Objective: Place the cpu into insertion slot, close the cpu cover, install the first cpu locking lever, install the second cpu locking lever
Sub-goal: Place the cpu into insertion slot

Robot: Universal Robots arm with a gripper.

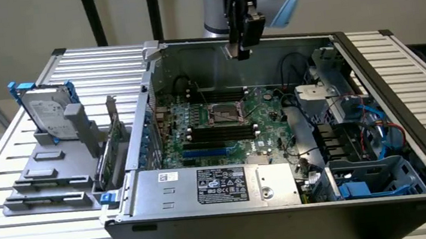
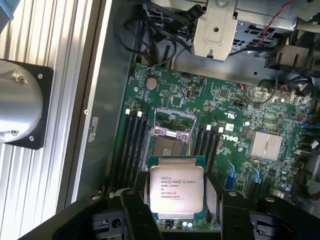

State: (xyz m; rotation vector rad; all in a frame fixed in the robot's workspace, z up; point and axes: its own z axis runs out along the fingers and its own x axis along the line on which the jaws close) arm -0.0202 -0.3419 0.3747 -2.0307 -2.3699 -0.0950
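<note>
Gripper (image 1: pixel 239 51) hangs over the open computer case (image 1: pixel 290 231), and on the wrist view I see it pinching the cpu (image 2: pixel 176 192) by its edges above the green motherboard (image 2: pixel 240 115), near the insertion slot (image 2: pixel 169 146), whose cpu cover (image 2: pixel 172 122) stands raised.

Soft, even room light is falling on the ribbed metal desk (image 1: pixel 13 196), which is shining pale grey in the exterior view, while the open computer case (image 1: pixel 289 225) is holding its interior in shade (deepest around the green board (image 1: pixel 266 128)). In the wrist view, a warm bright band is washing out the desk slats. The cpu (image 2: pixel 176 192) is giving off a dull sheen, the heatsink (image 2: pixel 266 146) is glaring white, and the fingers (image 2: pixel 137 215) of the claw (image 2: pixel 178 210) are sitting in near-black shadow.
</note>
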